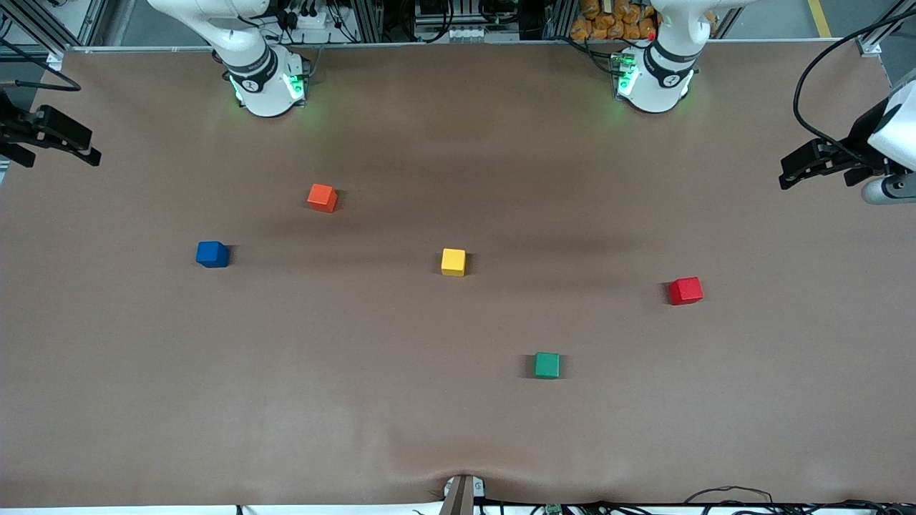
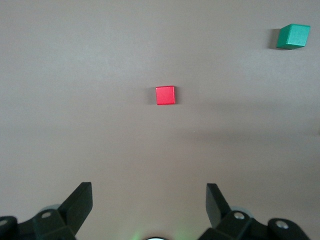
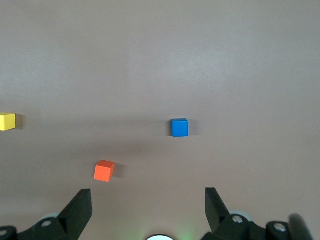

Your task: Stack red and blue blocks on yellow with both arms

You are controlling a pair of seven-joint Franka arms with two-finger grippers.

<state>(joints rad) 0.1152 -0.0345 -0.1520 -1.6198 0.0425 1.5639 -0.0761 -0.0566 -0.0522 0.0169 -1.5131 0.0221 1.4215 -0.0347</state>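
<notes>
Front view, before any cube is touched: five blocks lie well apart on the brown table (image 1: 458, 429). The yellow cube (image 1: 453, 262) sits mid-frame. The blue block (image 1: 212, 254) lies left of centre and the red block (image 1: 685, 290) right of centre. An orange-red cube (image 1: 322, 197) rests upper left of the yellow one, a green cube (image 1: 547, 365) below and right of it.

Both arms hang high at the frame's edges. The left gripper (image 1: 816, 163) hovers at the right edge, the right gripper (image 1: 54, 136) at the left edge. In the wrist views the left gripper (image 2: 149, 205) has its fingers spread wide above the red block (image 2: 165, 95), with the green cube (image 2: 293, 36) off to the upper right. The right gripper (image 3: 148, 205) is likewise spread, empty, looking down on the blue block (image 3: 179, 127), the orange-red cube (image 3: 104, 170) and the yellow cube (image 3: 7, 121).

The likeliest slip, by my reckoning: the right arm taking the orange-red cube for the red. Both arms must also meet at the yellow cube, where a collision or an off-centre release could topple the stack.
</notes>
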